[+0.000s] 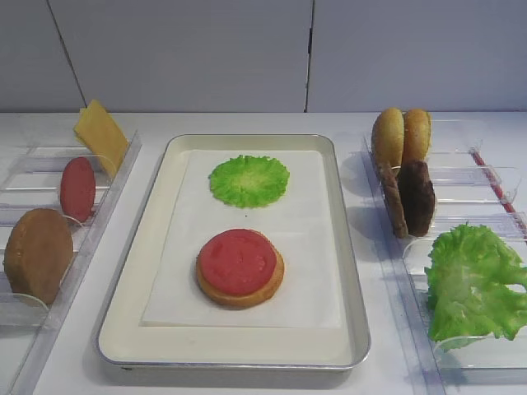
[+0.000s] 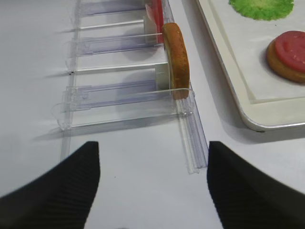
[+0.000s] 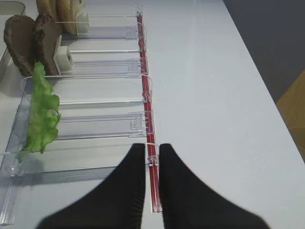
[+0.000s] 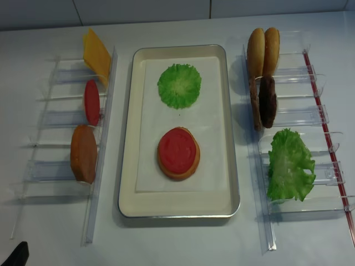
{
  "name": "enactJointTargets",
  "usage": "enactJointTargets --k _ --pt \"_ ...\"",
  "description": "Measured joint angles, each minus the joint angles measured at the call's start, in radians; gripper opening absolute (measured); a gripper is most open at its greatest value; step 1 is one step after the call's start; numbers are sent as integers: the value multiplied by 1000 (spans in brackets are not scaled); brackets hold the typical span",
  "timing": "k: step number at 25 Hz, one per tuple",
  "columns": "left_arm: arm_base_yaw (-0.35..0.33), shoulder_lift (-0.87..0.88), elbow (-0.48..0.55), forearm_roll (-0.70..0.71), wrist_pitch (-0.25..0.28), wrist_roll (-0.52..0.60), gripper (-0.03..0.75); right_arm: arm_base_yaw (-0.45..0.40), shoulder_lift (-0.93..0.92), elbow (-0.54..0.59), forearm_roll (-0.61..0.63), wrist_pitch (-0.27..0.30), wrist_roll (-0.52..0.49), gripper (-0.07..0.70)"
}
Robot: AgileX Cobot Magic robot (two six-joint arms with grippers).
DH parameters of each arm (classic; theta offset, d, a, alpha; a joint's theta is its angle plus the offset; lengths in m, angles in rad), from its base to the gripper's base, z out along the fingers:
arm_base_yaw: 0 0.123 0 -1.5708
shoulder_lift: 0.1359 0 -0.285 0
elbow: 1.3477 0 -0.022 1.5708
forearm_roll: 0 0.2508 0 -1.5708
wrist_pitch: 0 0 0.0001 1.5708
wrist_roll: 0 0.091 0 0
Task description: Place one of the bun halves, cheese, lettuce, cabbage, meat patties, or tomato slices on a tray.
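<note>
Resting on a golden-brown round bun half [image 1: 240,290] near the middle of the silver rectangular paper-lined tray [image 1: 346,271] is a flat red tomato slice [image 1: 237,262]; a green ruffled lettuce disc [image 1: 249,180] lies farther back; the left gripper's [image 2: 153,179] jaws gape wide over the white counter [image 2: 143,191]; the right gripper's [image 3: 152,179] jaws stand nearly together, gripping nothing.
</note>
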Motion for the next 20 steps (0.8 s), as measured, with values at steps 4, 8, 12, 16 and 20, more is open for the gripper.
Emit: enactJointTargets --k 4,8,12,16,20 --pt "0 0 0 0 0 0 467 0 0 0 0 0 2 77" --pt "0 0 0 0 0 0 467 0 0 0 0 0 4 55" --pt "0 0 0 0 0 0 467 0 0 0 0 0 4 48" --pt "0 0 0 0 0 0 467 0 0 0 0 0 4 48" --pt "0 0 0 0 0 0 467 0 0 0 0 0 6 45"
